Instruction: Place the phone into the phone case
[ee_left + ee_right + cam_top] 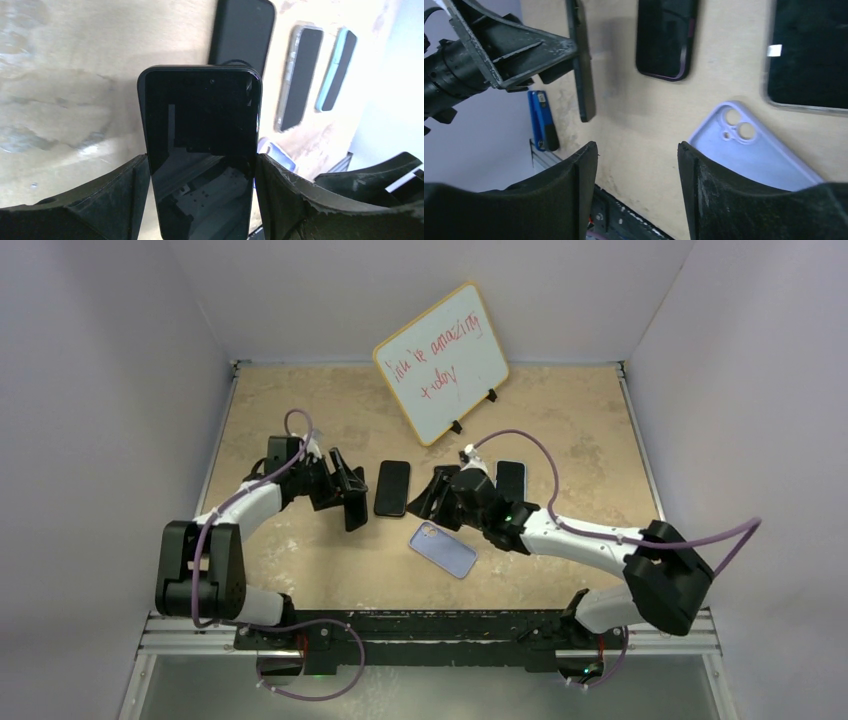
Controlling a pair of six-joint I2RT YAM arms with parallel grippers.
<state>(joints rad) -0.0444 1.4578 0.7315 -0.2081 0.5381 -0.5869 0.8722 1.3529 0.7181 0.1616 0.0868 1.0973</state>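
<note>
- Tan tabletop (pixel 300 440) also carries spare handsets (pixel 392 488); ignore them
- Left hand (pixel 201 167) is clamped on the black phone (pixel 200 120) by its long edges, clear of the surface; hold it square
- Right hand (pixel 636 150) is spread and empty beside the lilac case (pixel 754 152), which lies flat; upward face unclear; judge: pin one end, seat the phone corner-first

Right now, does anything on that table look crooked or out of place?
The lilac phone case lies slanted, while the phones behind it sit in a straight row. One black phone is held on edge by the left gripper.
</note>
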